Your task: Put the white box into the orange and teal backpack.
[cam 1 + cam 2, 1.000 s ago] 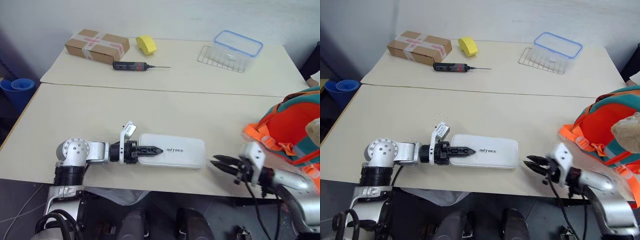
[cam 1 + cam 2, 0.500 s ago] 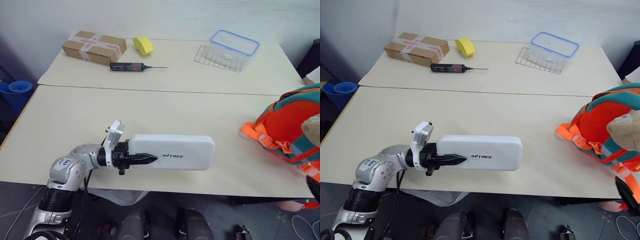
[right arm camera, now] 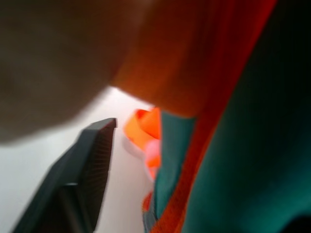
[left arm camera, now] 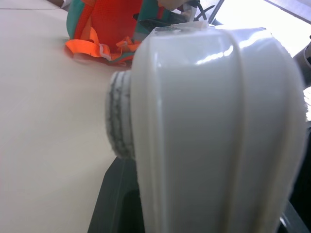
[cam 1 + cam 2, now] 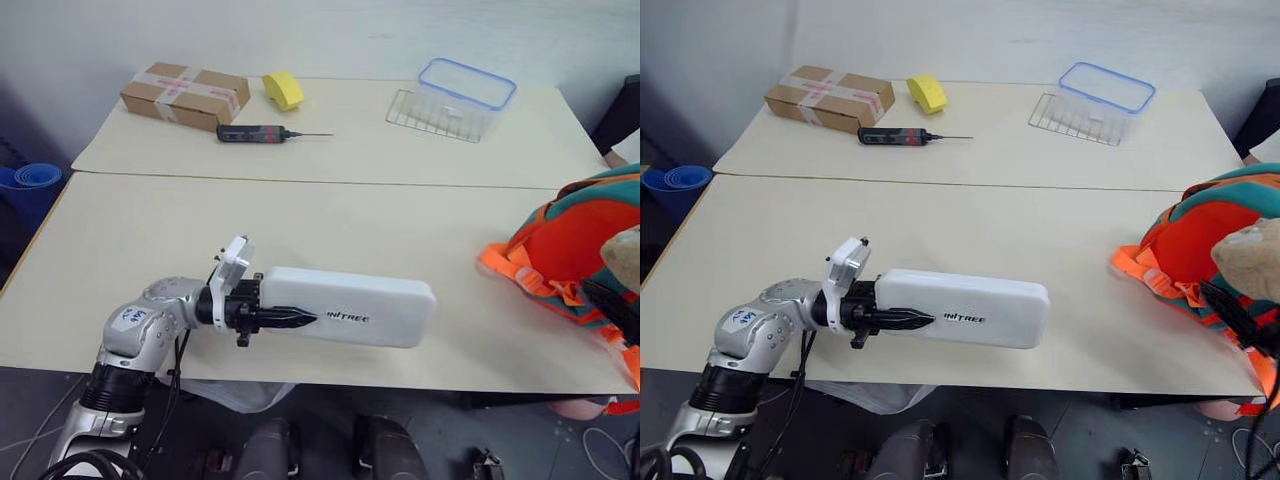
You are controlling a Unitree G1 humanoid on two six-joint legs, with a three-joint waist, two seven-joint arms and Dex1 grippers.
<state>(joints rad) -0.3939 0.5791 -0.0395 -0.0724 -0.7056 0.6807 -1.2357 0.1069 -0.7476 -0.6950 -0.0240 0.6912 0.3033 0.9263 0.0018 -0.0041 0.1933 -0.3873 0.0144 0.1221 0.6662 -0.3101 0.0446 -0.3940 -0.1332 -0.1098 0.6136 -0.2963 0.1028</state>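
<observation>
Flat white oblong plastic case with rounded corners and dark lettering, held out level above the near edge of the pale beige worktop, one short end clamped in the left hand. Black fingers of that hand laid along the lettered face, pinching the case; other end pointing toward the small teal backpack with orange panels and orange webbing straps, well apart from it. Backpack sitting at the worktop's right edge, tan plush bear at its side.

Two beige worktop panels butted together, plain white wall behind. On the far panel: brown taped cardboard box, yellow wedge-shaped block just beside it, dark screwdriver-like tool with a thin tip in front of both, clear blue-rimmed plastic container on a wire rack further right. Blue round bin on the floor at far left.

Right hand pressed up against the backpack by the bear, dark fingers close to orange and teal fabric; partly open; closing or not, cannot tell.
</observation>
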